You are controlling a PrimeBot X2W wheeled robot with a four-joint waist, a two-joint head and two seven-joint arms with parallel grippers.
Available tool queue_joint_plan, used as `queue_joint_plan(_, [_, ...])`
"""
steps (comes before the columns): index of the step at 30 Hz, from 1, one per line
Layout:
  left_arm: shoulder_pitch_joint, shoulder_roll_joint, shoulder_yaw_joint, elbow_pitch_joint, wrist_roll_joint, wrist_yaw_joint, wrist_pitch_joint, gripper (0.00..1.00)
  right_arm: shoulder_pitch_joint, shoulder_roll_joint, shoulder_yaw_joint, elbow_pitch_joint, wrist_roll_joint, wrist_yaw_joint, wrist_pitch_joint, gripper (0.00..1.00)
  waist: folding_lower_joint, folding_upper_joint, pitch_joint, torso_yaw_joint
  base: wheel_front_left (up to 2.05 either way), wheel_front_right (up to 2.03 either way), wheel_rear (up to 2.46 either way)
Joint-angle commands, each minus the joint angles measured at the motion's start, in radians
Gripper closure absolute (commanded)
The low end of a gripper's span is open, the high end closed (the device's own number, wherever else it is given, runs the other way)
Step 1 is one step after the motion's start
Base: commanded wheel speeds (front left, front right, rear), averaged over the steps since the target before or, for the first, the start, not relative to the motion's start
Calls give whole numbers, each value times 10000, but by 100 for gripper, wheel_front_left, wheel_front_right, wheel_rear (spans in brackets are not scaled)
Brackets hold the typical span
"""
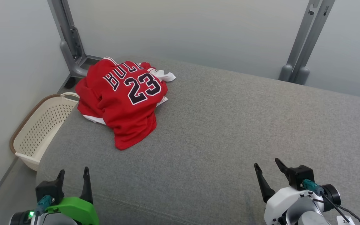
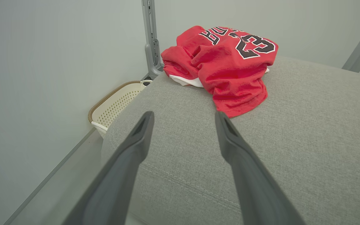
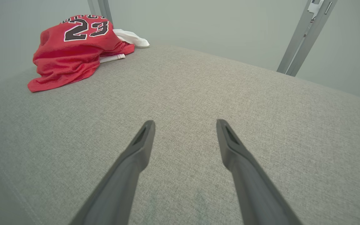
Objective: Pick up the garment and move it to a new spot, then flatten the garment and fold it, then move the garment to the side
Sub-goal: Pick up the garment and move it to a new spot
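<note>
The garment (image 1: 122, 101) is a red jersey with black lettering and the number 23, white at its trim. It lies crumpled in a heap at the far left corner of the grey cushion (image 1: 217, 131). The left wrist view has the garment (image 2: 227, 67) ahead and a little right; the right wrist view has the garment (image 3: 70, 51) far off at upper left. My left gripper (image 1: 74, 173) hovers open at the near left edge, well short of the jersey. Over the near right my right gripper (image 1: 267, 165) is open too, nothing between its fingers.
A cream perforated laundry basket (image 1: 39, 128) stands on the floor left of the cushion, against the pale wall. Grey metal frame legs (image 1: 72, 40) rise behind the cushion at the back left, and another (image 1: 305, 47) at the back right. Bare cushion spreads from the jersey to the right.
</note>
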Motion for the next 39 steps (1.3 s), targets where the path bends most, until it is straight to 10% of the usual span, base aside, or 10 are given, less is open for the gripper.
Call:
queue_joint_plan(1, [55, 17, -51, -38, 17, 65, 16, 0, -45, -39, -30, 30, 4, 1, -51, 0, 0, 0, 12, 39, 0, 0, 0])
queue_joint_plan(19, [-3986, 97, -510, 2220, -643, -837, 3285, 0, -348, -39, 247, -605, -580, -1, 442, 0, 0, 0, 1140, -826, 0, 0, 0])
queue_joint_plan(39, [-8480, 609, -149, 4496, -961, 246, 6896, 0, -663, -35, 397, -2982, -1776, -1, 1667, 0, 0, 0, 4474, -2095, 0, 0, 0])
